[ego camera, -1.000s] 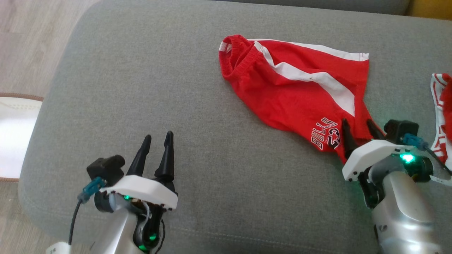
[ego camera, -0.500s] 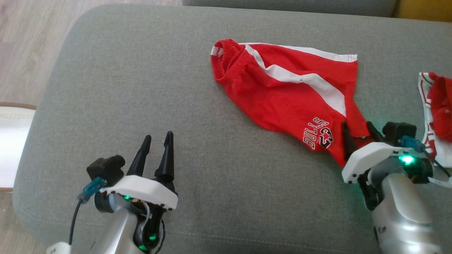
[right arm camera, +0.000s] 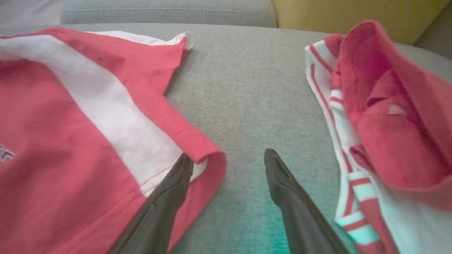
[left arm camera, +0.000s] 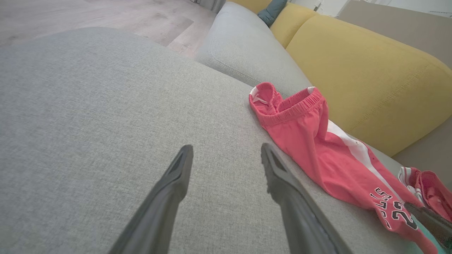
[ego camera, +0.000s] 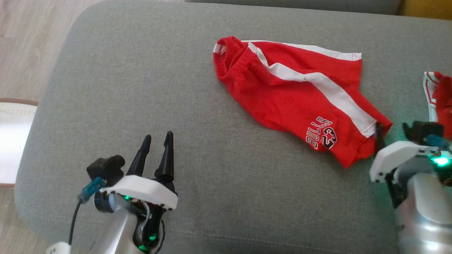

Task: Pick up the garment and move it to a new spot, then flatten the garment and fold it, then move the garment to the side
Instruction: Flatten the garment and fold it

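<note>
rumpled red jersey shorts [ego camera: 293, 102], white-striped, lie at one o'clock on the coarse grey woven cushion [ego camera: 141, 88]. my right pincer [right arm camera: 227, 158] gapes wide, one finger over their hem; my left pincer [ego camera: 158, 135] is spread, empty.

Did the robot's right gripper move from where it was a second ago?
Yes. The right gripper slid to the robot's right, away from the BULLS print on the red shorts.

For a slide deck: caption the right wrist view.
Open right gripper at the hem corner of red shorts on a grey cushion, another red-and-white garment beside it.
</note>
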Controlling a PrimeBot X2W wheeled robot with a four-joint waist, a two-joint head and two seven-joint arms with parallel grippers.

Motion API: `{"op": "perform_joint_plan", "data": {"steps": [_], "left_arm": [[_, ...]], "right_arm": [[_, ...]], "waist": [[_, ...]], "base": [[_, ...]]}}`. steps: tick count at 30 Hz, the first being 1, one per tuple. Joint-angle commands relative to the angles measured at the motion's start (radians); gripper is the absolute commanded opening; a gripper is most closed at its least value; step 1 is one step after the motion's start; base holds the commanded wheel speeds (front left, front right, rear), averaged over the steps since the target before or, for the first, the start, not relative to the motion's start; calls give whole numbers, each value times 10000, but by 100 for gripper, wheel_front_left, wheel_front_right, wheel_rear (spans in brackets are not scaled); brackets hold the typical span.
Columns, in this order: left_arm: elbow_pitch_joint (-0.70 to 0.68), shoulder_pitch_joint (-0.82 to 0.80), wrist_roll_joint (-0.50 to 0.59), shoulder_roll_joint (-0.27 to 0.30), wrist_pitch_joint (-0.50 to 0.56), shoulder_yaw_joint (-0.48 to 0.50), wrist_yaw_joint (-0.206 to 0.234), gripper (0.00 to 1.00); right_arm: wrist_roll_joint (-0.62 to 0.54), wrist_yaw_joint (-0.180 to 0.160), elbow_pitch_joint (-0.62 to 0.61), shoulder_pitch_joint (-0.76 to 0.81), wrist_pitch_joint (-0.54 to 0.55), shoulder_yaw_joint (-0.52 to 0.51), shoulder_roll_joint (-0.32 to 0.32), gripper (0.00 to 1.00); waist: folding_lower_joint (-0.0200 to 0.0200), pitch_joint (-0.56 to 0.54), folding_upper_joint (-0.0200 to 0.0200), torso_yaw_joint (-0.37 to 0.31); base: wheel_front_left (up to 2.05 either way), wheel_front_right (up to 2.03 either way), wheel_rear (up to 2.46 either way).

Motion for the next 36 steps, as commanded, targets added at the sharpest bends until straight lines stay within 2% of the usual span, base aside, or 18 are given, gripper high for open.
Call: {"op": "perform_joint_plan", "data": {"steps": [1, 8, 12, 15, 20, 24, 30, 36], "left_arm": [[-302, -396, -26, 51, -122, 256, 28, 100], [-231, -333, 21, 51, -122, 402, 23, 100], [-471, -134, 49, 51, -122, 621, -39, 100], [-758, 20, 84, 51, -122, 745, -76, 100], [-1227, 378, 190, 51, -122, 967, -148, 100], [-1412, 736, 269, 51, -122, 1095, -156, 100], [-1512, 1142, 340, 51, -122, 1144, -159, 100], [-1538, 1211, 339, 51, -122, 1038, -153, 100]], "right_arm": [[-241, -9, -376, -517, 18, 24, -152, 100], [-396, -9, -527, -876, -247, -481, -95, 100], [762, -9, -758, -637, -828, 213, 41, 100], [1682, -9, -1230, -121, -1248, 1118, 63, 100], [3317, -9, -2377, 1238, -1659, 2505, 69, 100], [4170, -9, -3276, 2333, -1761, 2968, 70, 100], [4540, -9, -3938, 3395, -1494, 3432, 71, 100], [4638, -9, -4125, 3513, -1170, 3398, 71, 100]], "waist": [[0, 25, 0, 19], [0, -177, 0, -68], [0, -663, 0, -291], [0, -961, 0, -451], [0, -1431, 0, -693], [0, -1725, 0, -870], [0, -1927, 0, -1054], [0, -1837, 0, -1037]], "base": [[0, 0, 0], [0, 0, 0], [0, 0, 0], [0, 0, 0], [0, 0, 0], [0, 0, 0], [0, 0, 0], [0, 0, 0]]}}
